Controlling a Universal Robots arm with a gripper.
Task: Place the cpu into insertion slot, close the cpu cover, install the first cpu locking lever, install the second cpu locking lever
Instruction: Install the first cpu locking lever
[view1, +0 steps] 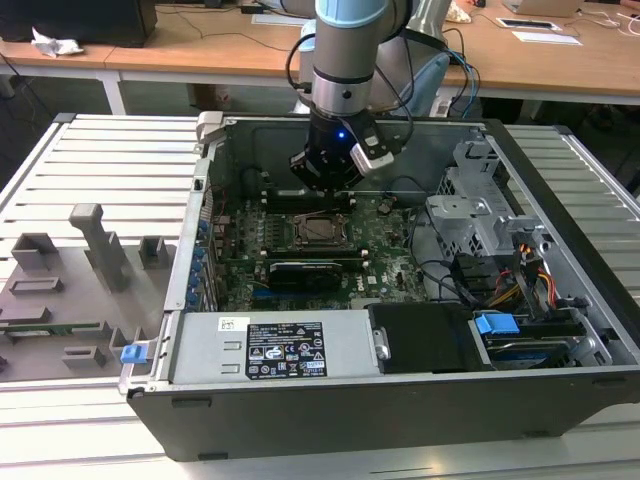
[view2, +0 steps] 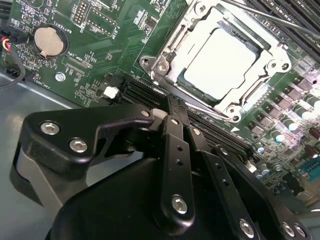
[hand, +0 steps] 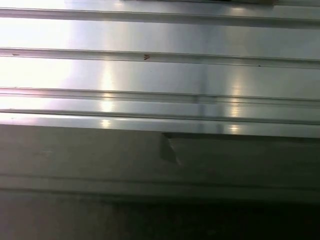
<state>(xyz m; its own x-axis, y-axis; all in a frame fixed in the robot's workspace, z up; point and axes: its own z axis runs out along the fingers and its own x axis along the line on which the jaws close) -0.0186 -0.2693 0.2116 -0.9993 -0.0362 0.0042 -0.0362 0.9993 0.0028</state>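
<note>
The cpu (view2: 220, 60) lies flat in the insertion slot (view2: 186, 81), its pale metal face showing through the window of the cpu cover (view2: 265, 52), which lies down over it. One thin wire locking lever (view2: 202, 108) runs along the socket edge nearest my gripper (view2: 169, 111). Another thin rod (view2: 272, 18) crosses above the far corner. The gripper's fingers are shut together with nothing between them, their tips just beside the near lever. In the exterior view, the gripper (view1: 320, 188) hangs inside the case just behind the insertion slot (view1: 321, 230).
A long black expansion card (view1: 310, 270) lies in front of the socket. The power supply (view1: 270, 345), a drive cage (view1: 470, 215) and cables (view1: 500, 275) crowd the case. A coin cell (view2: 48, 40) sits on the board. Grey fixtures (view1: 70, 280) stand at the exterior view's left.
</note>
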